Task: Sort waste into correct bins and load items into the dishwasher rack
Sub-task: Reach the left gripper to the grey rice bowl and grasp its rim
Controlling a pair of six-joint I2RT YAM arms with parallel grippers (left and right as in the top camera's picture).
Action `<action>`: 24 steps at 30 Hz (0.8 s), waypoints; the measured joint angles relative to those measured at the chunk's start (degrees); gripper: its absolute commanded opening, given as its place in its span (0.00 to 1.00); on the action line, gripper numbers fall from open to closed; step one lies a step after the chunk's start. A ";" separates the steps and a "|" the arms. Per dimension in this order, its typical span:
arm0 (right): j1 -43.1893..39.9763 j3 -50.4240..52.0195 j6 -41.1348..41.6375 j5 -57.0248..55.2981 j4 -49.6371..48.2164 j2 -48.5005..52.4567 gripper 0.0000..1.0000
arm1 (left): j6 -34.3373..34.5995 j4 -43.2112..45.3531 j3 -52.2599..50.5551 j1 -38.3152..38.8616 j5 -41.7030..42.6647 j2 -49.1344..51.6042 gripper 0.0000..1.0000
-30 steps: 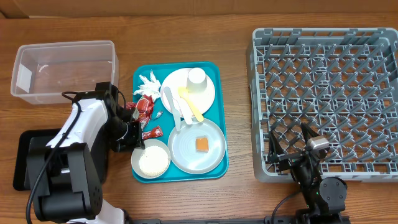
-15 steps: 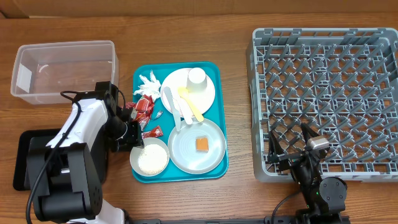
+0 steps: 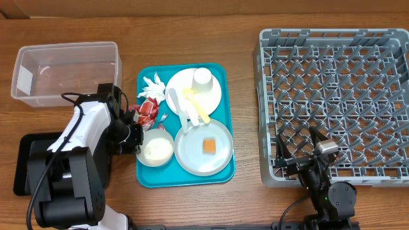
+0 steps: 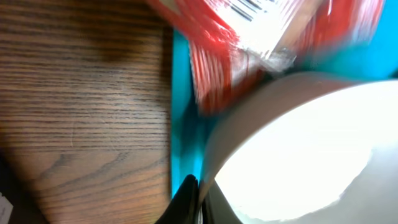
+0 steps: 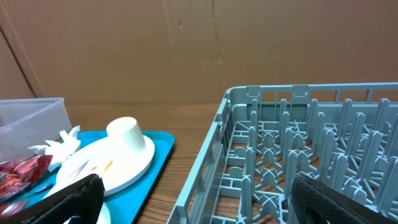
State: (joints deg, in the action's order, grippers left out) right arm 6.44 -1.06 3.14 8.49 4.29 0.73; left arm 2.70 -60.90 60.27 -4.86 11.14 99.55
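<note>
My left gripper [image 3: 137,138] is shut on the left rim of the small white bowl [image 3: 157,149], which holds white rice. In the left wrist view the jaws [image 4: 199,194] pinch the bowl's wall [image 4: 249,118], with a red wrapper [image 4: 230,43] just beyond it. Red wrappers [image 3: 148,110] and a white napkin [image 3: 152,85] lie on the teal tray [image 3: 227,172]. A white cup [image 3: 202,78] stands on the back plate [image 3: 182,83]. The front plate [image 3: 192,156] holds an orange cube [image 3: 208,146]. White and yellow cutlery [image 3: 187,108] lies between the plates. My right gripper [image 5: 205,205] is open and empty at the grey rack's [image 3: 332,96] front left corner.
A clear tub [image 3: 64,73] stands at the back left. A black tray [image 3: 22,163] lies at the front left, partly under my left arm. The right wrist view shows the rack wall [image 5: 214,149], the cup [image 5: 127,134] and the napkin [image 5: 59,144].
My left gripper has drawn the bowl of rice from the tray's front left corner toward the back. The bowl now covers the small red wrapper beside it. The right arm has not moved.
</note>
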 measured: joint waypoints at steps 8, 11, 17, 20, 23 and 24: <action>0.00 0.00 0.02 -0.02 0.00 0.00 1.00 | -0.02 0.07 0.11 0.00 0.17 0.00 0.04; -0.02 0.00 0.00 0.02 -0.02 0.00 1.00 | -0.02 0.04 0.11 0.00 0.17 0.00 0.04; -0.02 0.00 0.00 0.02 -0.02 0.00 1.00 | 0.04 -0.81 0.46 0.00 0.20 0.00 0.04; 0.00 0.00 0.02 0.02 -0.02 0.00 1.00 | 0.11 -1.86 1.14 0.00 0.15 0.00 0.04; 0.00 0.00 0.02 0.04 0.00 0.00 1.00 | 0.11 -3.63 2.12 0.02 0.17 0.02 0.04; 0.00 0.00 0.00 0.00 0.00 0.00 1.00 | 0.11 -4.24 2.60 0.02 0.17 0.02 0.04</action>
State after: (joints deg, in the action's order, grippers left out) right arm 6.44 -1.06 3.14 8.49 4.29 0.73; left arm 2.81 -65.14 62.87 -4.84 11.31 99.57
